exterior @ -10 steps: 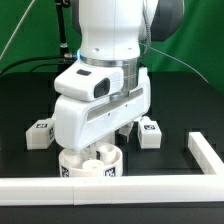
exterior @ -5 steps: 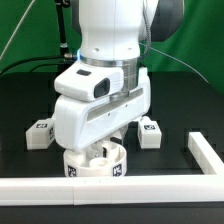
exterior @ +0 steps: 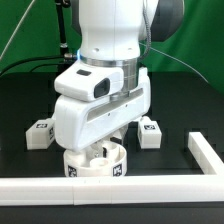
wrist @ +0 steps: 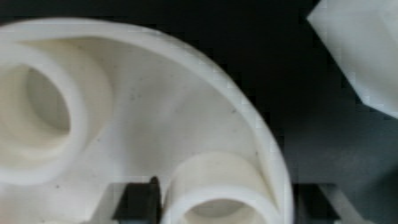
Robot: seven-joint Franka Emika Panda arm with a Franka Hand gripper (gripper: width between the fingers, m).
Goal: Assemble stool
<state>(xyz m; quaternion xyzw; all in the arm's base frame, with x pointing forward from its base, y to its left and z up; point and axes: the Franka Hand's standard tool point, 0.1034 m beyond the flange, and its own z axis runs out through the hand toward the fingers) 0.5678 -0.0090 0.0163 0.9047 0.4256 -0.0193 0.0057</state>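
The round white stool seat (exterior: 92,165) lies hollow side up on the black table, just behind the front rail. The white arm reaches down into it, and my gripper (exterior: 101,153) is shut on the seat's rim at a round socket. In the wrist view the seat (wrist: 125,110) fills the picture, and its rim wall and socket tube sit between my gripper's (wrist: 228,203) dark fingers (wrist: 137,202). One tagged leg block (exterior: 38,133) lies at the exterior view's left of the seat. Another leg block (exterior: 150,131) lies at its right.
A long white border rail (exterior: 150,185) runs along the front of the table and another rail (exterior: 205,153) runs along the exterior view's right. A white part (wrist: 365,50) shows near the seat in the wrist view. A green backdrop hangs behind the table.
The fingers have closed on the seat's rim since a second ago. The arm and the leg blocks have stayed in place, but the seat has shifted slightly to the exterior view's right.
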